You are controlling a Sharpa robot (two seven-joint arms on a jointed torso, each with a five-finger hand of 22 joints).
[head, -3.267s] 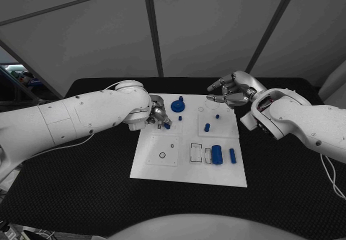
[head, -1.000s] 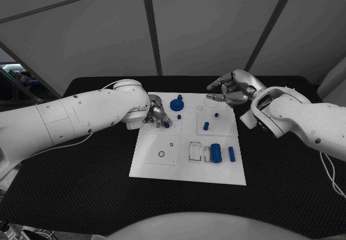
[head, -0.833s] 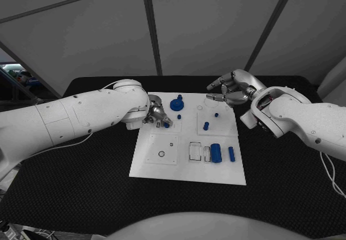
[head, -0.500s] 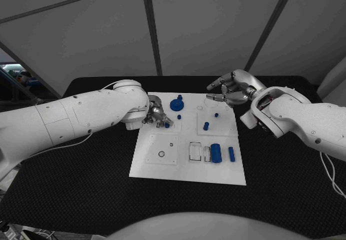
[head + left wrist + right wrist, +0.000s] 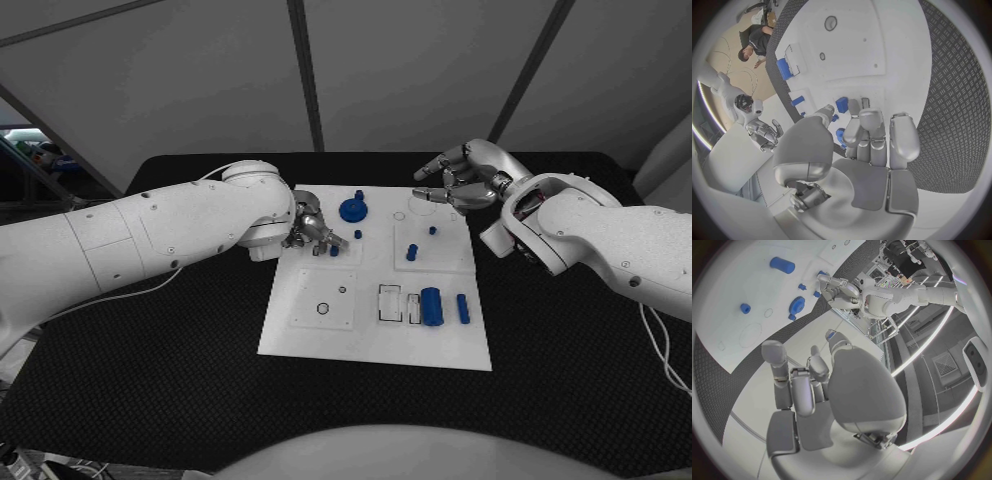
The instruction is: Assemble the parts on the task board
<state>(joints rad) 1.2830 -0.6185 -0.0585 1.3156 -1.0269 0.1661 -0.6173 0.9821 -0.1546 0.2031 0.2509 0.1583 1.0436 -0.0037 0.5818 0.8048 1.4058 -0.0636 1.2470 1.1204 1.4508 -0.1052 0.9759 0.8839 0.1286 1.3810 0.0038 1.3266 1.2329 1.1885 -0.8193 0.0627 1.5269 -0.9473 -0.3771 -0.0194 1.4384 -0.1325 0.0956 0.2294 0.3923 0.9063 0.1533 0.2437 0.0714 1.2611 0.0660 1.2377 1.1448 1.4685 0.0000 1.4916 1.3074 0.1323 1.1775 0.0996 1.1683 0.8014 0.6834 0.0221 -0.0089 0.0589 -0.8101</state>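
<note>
Left robot hand (image 5: 315,233) over task board (image 5: 378,330)

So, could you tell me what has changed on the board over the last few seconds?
Very little. The right hand still hovers by the task board's far right corner and holds nothing. The left hand stays over the small blue parts near the board's far left, its fingers barely shifting. The blue parts lie where they were.

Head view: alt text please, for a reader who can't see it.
A white task board lies on a black table between two white robot arms. The left hand reaches over small blue parts at the board's far left; the right hand hovers beyond its far right corner.
</note>
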